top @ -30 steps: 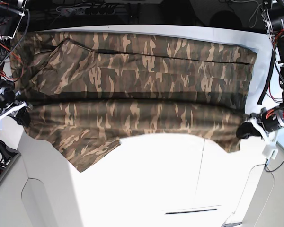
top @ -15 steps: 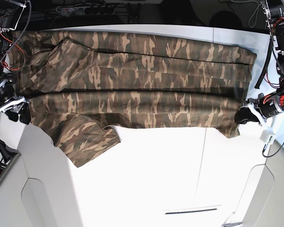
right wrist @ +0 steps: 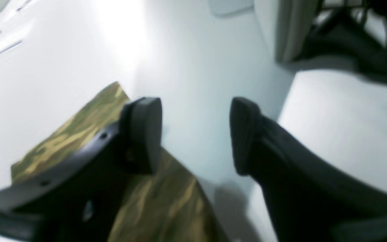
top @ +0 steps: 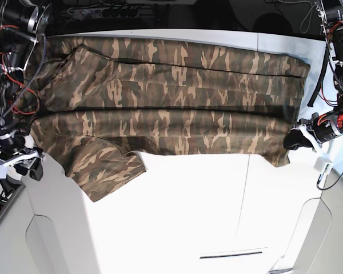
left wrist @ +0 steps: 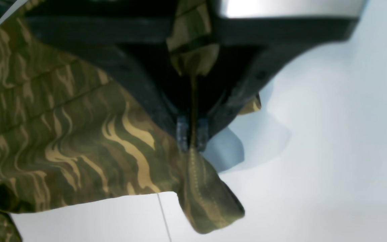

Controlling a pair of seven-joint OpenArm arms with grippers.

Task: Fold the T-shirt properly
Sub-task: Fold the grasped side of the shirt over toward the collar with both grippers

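Clamped tight on a corner of cloth, the left hand (left wrist: 191, 136) pinches a stitched hem of the camouflage-print cloth T-shirt (top: 171, 103) in brown, tan and olive green. In the left wrist view its two dark fingers meet on the fabric, a strip of cloth runs up between them, and a small folded flap hangs down below the fingertips over the pale surface. In the base view this hand (top: 294, 141) sits at the right edge of the shirt, at the lower corner of the spread cloth.

The right hand (right wrist: 195, 134) is released: in the right wrist view its two black pads (right wrist: 144, 132) stand wide apart with only bare white surface between them. A wedge of the camouflage shirt (right wrist: 79, 134) lies beside and under the pad on that view's left, partly hidden behind the finger; whether the pad touches it cannot be told. In the base view this hand (top: 26, 165) is at the left, just off the shirt's lower left edge.

Apart from the corner held up by the left hand, the shirt lies on the white tabletop (top: 206, 211), stretched across its far half, with long horizontal creases across the body. One sleeve sticks out toward the near side at lower left.
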